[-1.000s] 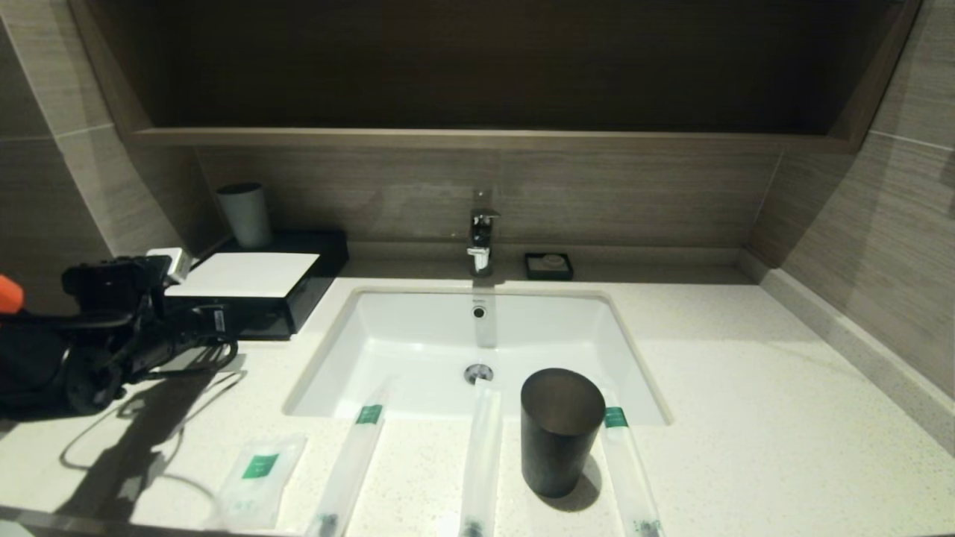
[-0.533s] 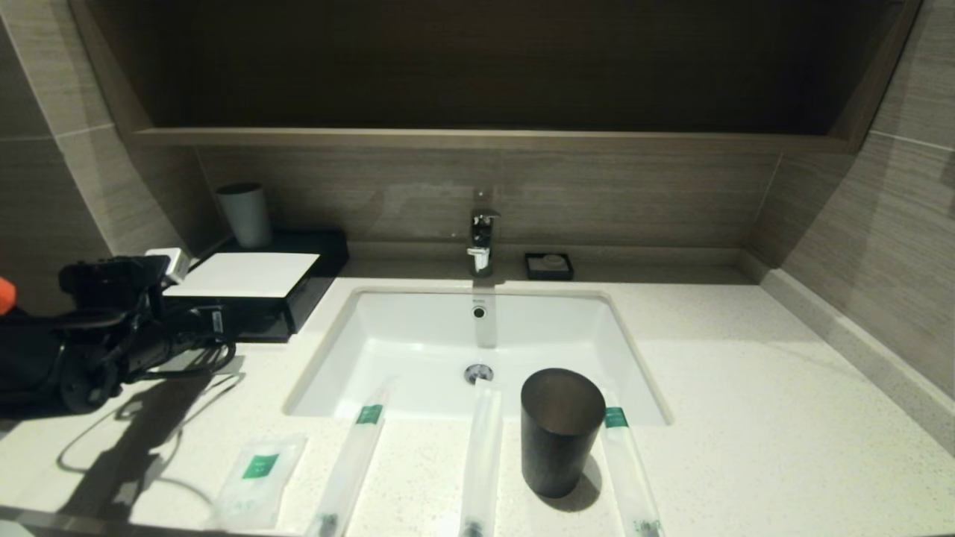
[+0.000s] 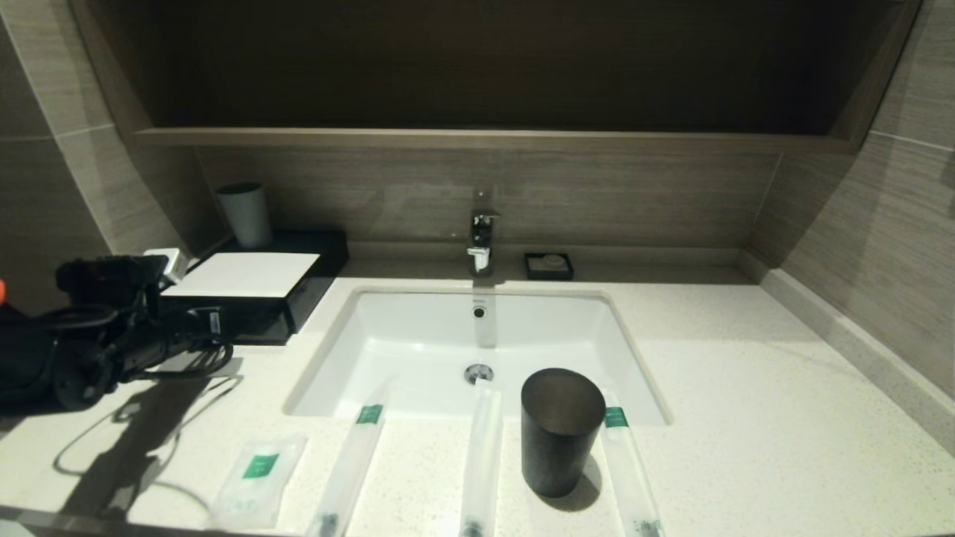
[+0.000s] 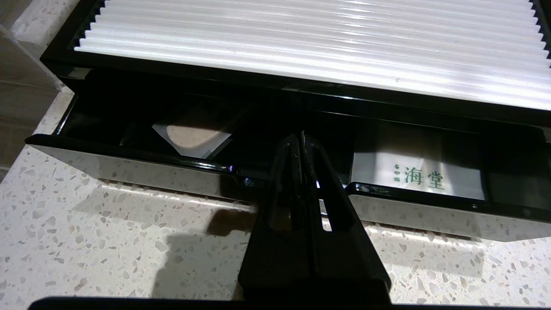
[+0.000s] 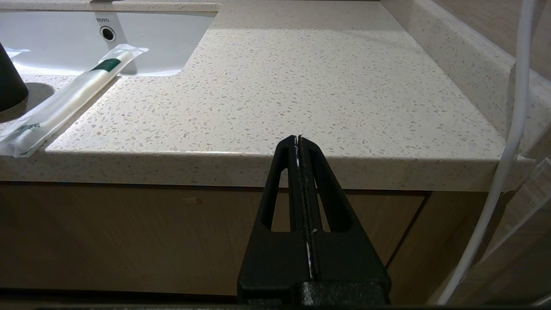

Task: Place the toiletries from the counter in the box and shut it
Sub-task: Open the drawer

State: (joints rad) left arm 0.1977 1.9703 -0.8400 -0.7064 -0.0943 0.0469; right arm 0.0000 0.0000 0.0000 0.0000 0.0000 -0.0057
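Observation:
The box (image 3: 246, 287) stands at the counter's (image 3: 746, 418) back left, black with a white ribbed top panel (image 4: 301, 43). Its drawer front (image 4: 129, 165) stands out a little. My left gripper (image 4: 300, 137) is shut, its tips reaching through the notch in the drawer front with nothing held. Along the counter's near edge lie the toiletries: a short sachet (image 3: 257, 477) and three long sachets (image 3: 351, 462), (image 3: 481, 455), (image 3: 630, 477). My right gripper (image 5: 298, 138) is shut and empty, low in front of the counter's edge, right of the rightmost sachet (image 5: 73, 97).
A dark cup (image 3: 561, 429) stands between the middle and right sachets. The sink (image 3: 418, 335) lies mid-counter, with the faucet (image 3: 481, 239) and a black soap dish (image 3: 548, 265) behind it. A pale cup (image 3: 244, 214) sits on the back of the box. White packets (image 4: 419, 176) lie in the drawer.
My left arm has drawn back a little toward the near left, and the drawer front has come out slightly with it. The sachets and cup have not moved.

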